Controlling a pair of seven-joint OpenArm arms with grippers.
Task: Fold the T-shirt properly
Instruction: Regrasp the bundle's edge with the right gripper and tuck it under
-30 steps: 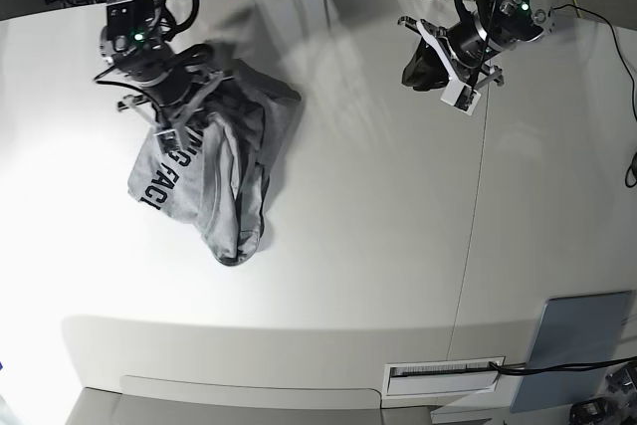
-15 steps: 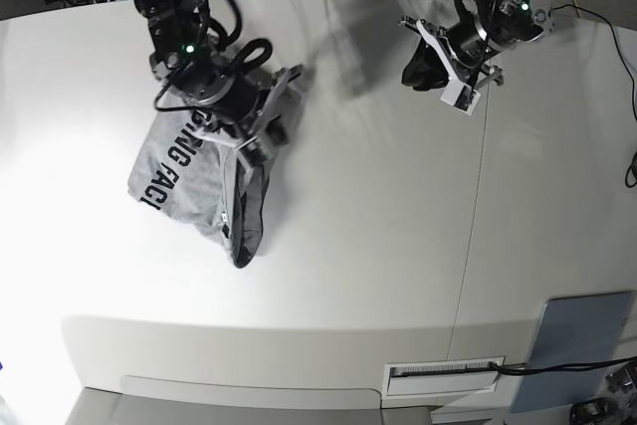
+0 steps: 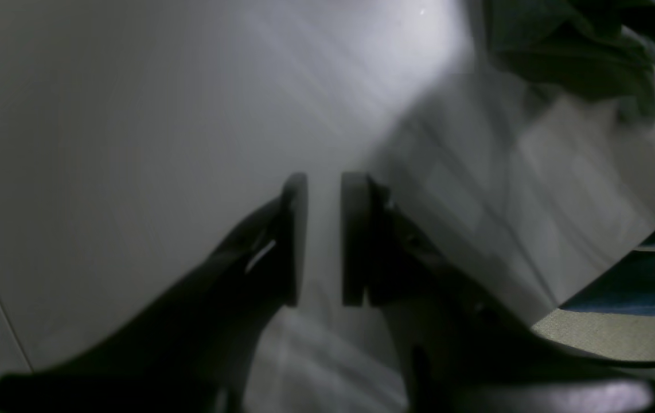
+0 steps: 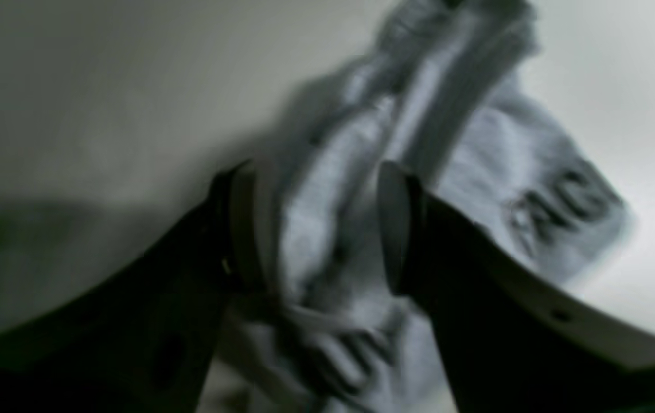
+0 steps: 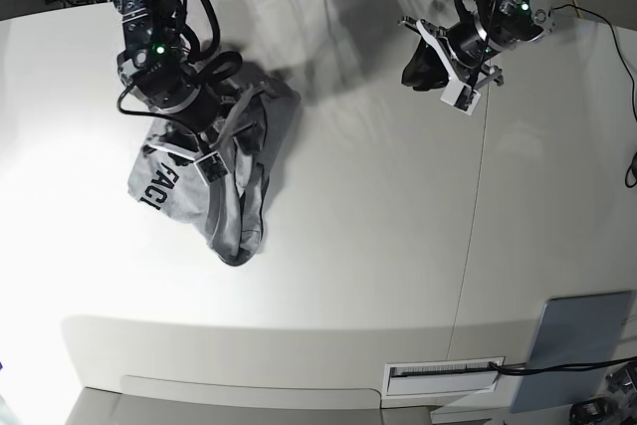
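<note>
My right gripper (image 4: 313, 229) hangs open above the crumpled T-shirt (image 5: 214, 171) on the table (image 5: 378, 226); my left gripper (image 3: 324, 238), narrowly parted, holds nothing, well apart.

Large white matte table (image 5: 378, 246), rounded far edge, thin seam running front to back right of centre. Crumpled heather-grey cotton T-shirt with black block lettering (image 5: 214, 181) lies bunched on the far-left part of the surface. Small flat grey-blue rectangular panel (image 5: 572, 345) sits at the near-right corner. White slotted strip (image 5: 443, 375) lies along the near edge, just left of the panel.
</note>
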